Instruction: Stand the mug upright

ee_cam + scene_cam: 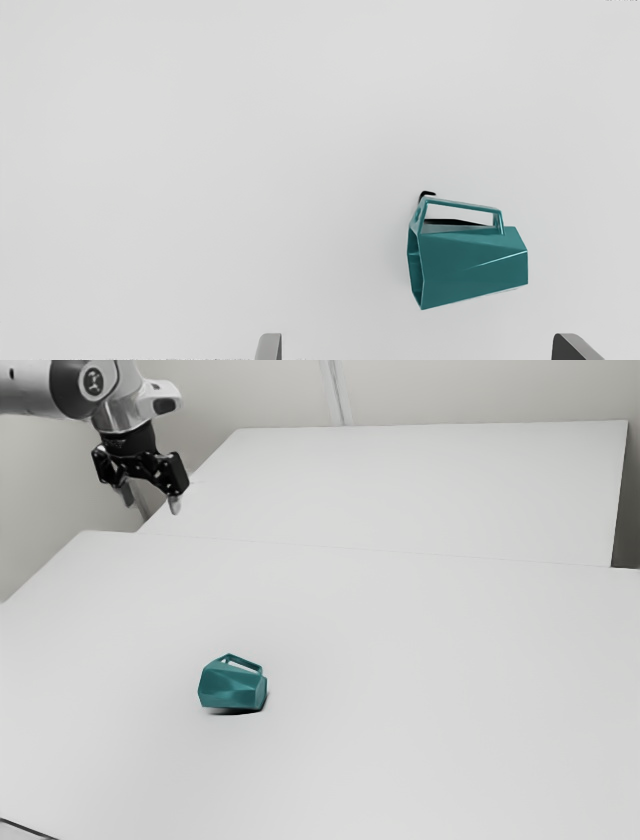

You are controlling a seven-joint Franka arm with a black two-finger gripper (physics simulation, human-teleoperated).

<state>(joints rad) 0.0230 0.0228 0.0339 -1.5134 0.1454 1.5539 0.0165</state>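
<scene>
My gripper (150,503) hangs high above the table at the exterior view's upper left, well apart from the mug. A teal faceted mug (232,688) lies on its side on the white tabletop, its handle on the upper side. From the wrist view, the mug (470,265) shows its open mouth at one end and its narrower closed base at the other, with the handle along one side. The fingertips of my gripper (417,347) stand wide apart and open, with nothing held between them.
The white table (400,660) spreads around the mug. Behind it stands a second white surface (420,485) against pale walls. A thin dark line (28,829) crosses the exterior view's lower left corner.
</scene>
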